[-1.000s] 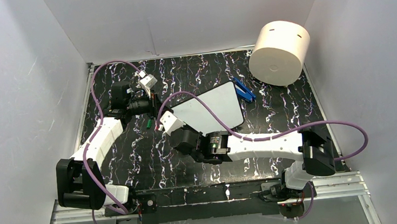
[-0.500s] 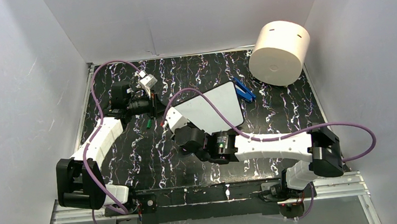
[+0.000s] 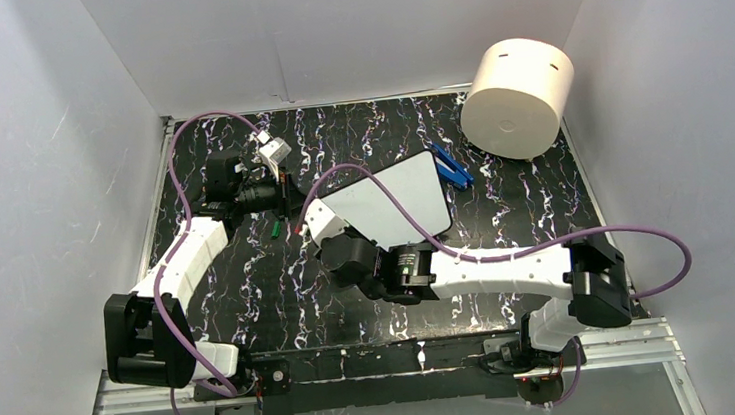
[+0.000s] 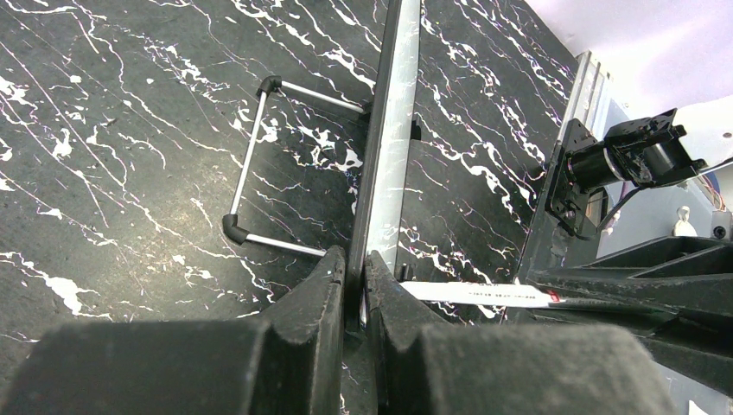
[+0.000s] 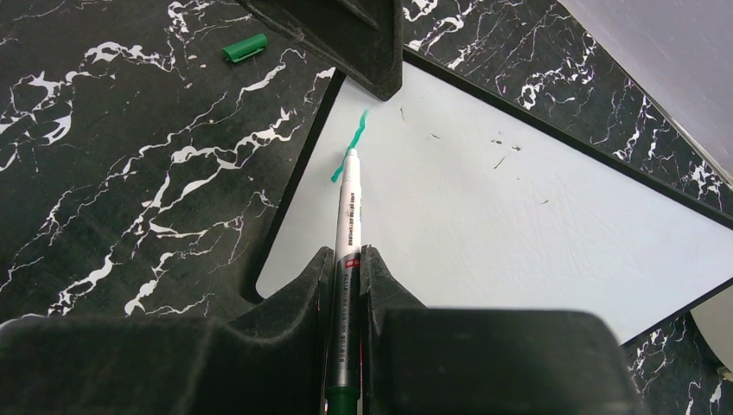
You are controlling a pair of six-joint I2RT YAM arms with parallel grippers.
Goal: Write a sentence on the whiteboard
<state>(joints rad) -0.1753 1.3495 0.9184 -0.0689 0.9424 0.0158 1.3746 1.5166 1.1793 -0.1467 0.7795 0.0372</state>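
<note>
My right jaws are closed on a marker [image 5: 349,203], with its tip on the whiteboard [image 5: 519,207] at a short teal-green stroke [image 5: 354,138]. My left jaws grip the board's left edge. The board sits mid-worktop [image 3: 249,278], and a green cap [image 5: 245,47] lies to its left.

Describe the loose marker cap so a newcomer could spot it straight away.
Find the whiteboard in the middle of the black marbled table. Just off its left edge, on the table, lies the marker cap. It is the only small green tube there; the blue item lies on the board's opposite side.
</note>
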